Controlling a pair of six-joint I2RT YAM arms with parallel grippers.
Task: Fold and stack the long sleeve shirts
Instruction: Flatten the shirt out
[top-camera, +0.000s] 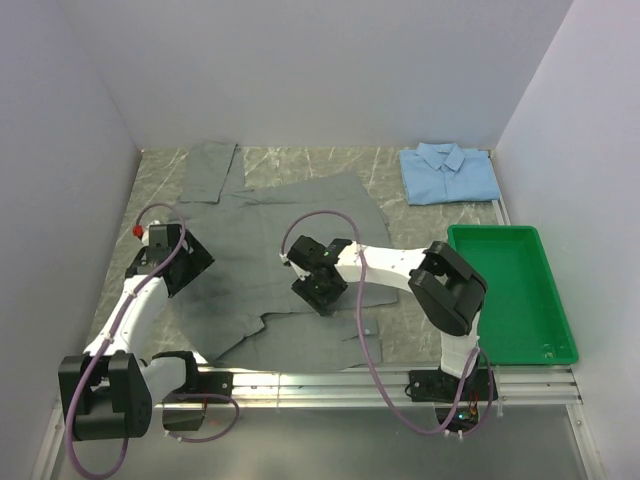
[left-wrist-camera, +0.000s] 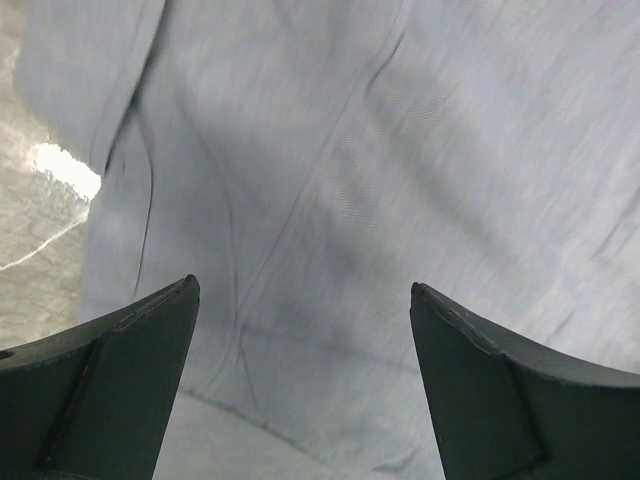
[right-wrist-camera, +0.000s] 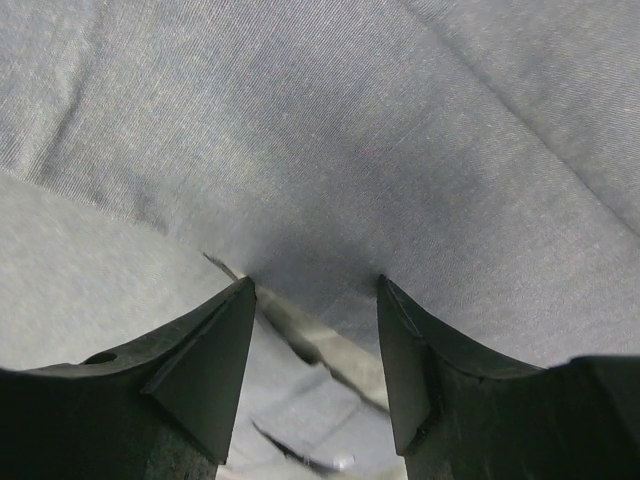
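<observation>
Altogether two shirts are counted. The grey shirt (top-camera: 280, 230) is spread flat on the middle and left of the table (top-camera: 300, 165), creased in places. Its body is laid with the long axis running from left to right across the table, and one sleeve is stretched out toward the far left corner. Which end bears the collar cannot be told. The blue shirt (top-camera: 450, 172) is set folded in the far right corner, well apart from the grey one, with its collar pointed at the far wall.

Two grippers are seen. The left gripper (left-wrist-camera: 305, 290) is held over the left edge of the grey shirt, its jaws spread wide with only cloth below them. The right gripper (right-wrist-camera: 315, 285) is lowered over the middle of the grey shirt, its jaws set partly apart at a fold edge; whether the cloth is touched cannot be told.

One green tray (top-camera: 510, 290) is placed along the right side, near the blue shirt.
</observation>
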